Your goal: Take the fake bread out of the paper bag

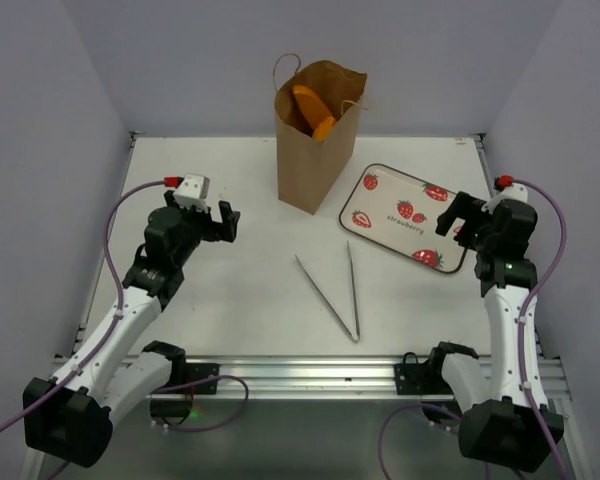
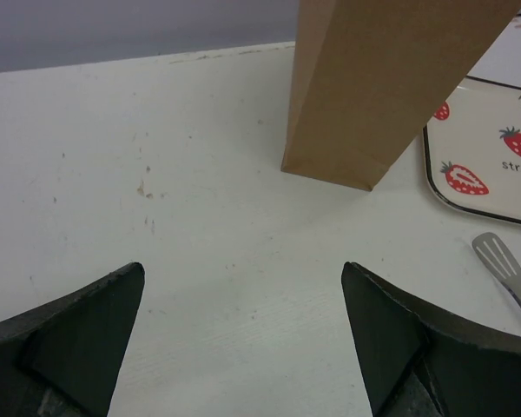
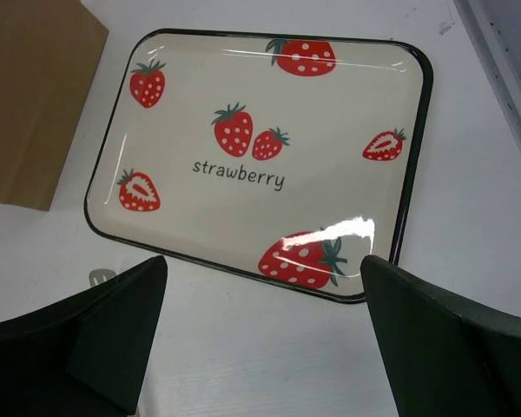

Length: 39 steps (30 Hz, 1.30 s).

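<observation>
Reach was your question here. Your left gripper (image 1: 223,222) hung with its jaws spread wide and nothing between them. Ahead of it and to its right stood the tall brown kraft paper bag (image 1: 315,150), upright, mouth up. The orange fake bread loaf (image 1: 313,110) leaned inside, its long axis slanting up toward the opening. Your right gripper (image 1: 458,218), likewise spread and empty, hovered at the near edge of the rectangular strawberry-printed tray (image 1: 405,215), with the bag ahead to its left. By my judgement, your left was nearer.
</observation>
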### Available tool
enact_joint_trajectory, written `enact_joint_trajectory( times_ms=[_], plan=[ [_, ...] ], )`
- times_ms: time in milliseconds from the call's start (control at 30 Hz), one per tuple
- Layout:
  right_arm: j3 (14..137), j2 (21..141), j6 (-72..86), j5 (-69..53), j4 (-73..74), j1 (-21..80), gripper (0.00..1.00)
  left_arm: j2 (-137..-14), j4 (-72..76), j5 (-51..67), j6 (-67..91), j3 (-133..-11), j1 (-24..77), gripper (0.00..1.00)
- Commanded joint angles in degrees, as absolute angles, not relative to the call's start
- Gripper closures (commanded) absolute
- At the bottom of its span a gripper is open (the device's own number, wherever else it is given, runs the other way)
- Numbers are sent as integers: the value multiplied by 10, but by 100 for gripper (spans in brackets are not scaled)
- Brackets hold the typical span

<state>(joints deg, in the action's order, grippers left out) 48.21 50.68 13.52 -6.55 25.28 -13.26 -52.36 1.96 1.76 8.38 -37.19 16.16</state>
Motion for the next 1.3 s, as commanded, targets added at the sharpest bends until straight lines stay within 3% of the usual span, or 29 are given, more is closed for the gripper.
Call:
enact_joint_trajectory(
  times_ms=[0,400,467,600,667,967,1267],
  plan=[
    [512,503,143,-62,245,-136,1,-511,20,23,90,-393,163,0],
    [478,486,92,-112,222,-137,1,-508,20,20,89,-394,163,0],
    [449,481,46,-162,206,-137,1,-506,19,19,90,-395,163,0],
    [420,474,-126,-380,218,-138,1,-506,13,11,98,-407,163,0],
    [418,471,-138,-383,225,-137,1,-517,1,15,111,-435,163,0],
    [448,479,-179,-421,287,-138,1,-618,-106,43,144,-727,163,0],
    [447,461,-189,-473,295,-138,1,-924,-132,199,209,-1022,163,13]
  ],
)
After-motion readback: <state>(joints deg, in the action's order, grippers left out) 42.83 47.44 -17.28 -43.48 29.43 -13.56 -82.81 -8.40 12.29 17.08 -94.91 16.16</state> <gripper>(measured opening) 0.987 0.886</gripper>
